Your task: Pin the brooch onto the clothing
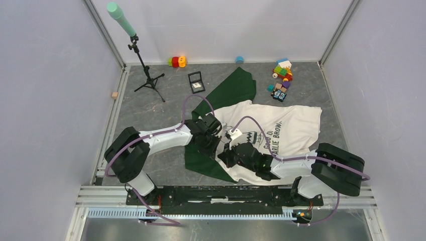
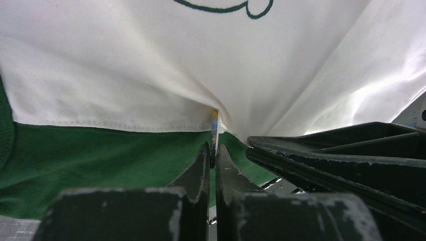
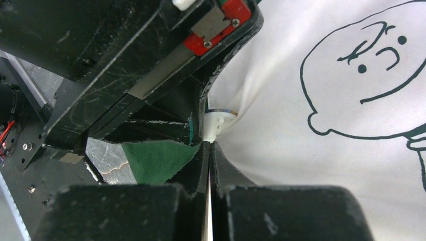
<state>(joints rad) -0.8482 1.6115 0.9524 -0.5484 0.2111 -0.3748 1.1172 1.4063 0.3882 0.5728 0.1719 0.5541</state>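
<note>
Both arms meet mid-table over the shirt (image 1: 296, 123). It's spread on the grey table (image 1: 150, 108), w/ one green sleeve pointing to the far side.

L wrist cam: the left claw (image 2: 212, 150) is all but pressed together, w/ the brooch (image 2: 214, 131) pinched between its tips. We see it edge-on, just a thin dark sliver standing upright. Its top edge pushes into the cream cloth right at the seam where cream meets green, and the fabric puckers around it. The other arm's black body fills the lower right of that view, just beside.

R wrist cam: the right claw (image 3: 210, 148) has its fingers squeezed together w/ a thin strip of cream cloth caught between, so we call that a pinch on the shirt. Just past its tips the cloth bulges, w/ a thin curved rim on top; we can't tell for sure what that is. The left claw's black housing crowds the upper left. The cartoon boy's head (image 3: 361, 80) sits right of the pinch, print up.

Top cam: the claws are tip to tip at the border of the near green sleeve and the cream body, w/ the lettering (image 1: 274, 135) just to their right. On the far side, off the shirt, there's a small black box (image 1: 196, 82) w/ white lining, well apart from the claws. We also have a tripod (image 1: 145, 75) far left and toy blocks (image 1: 281, 75) far right.
</note>
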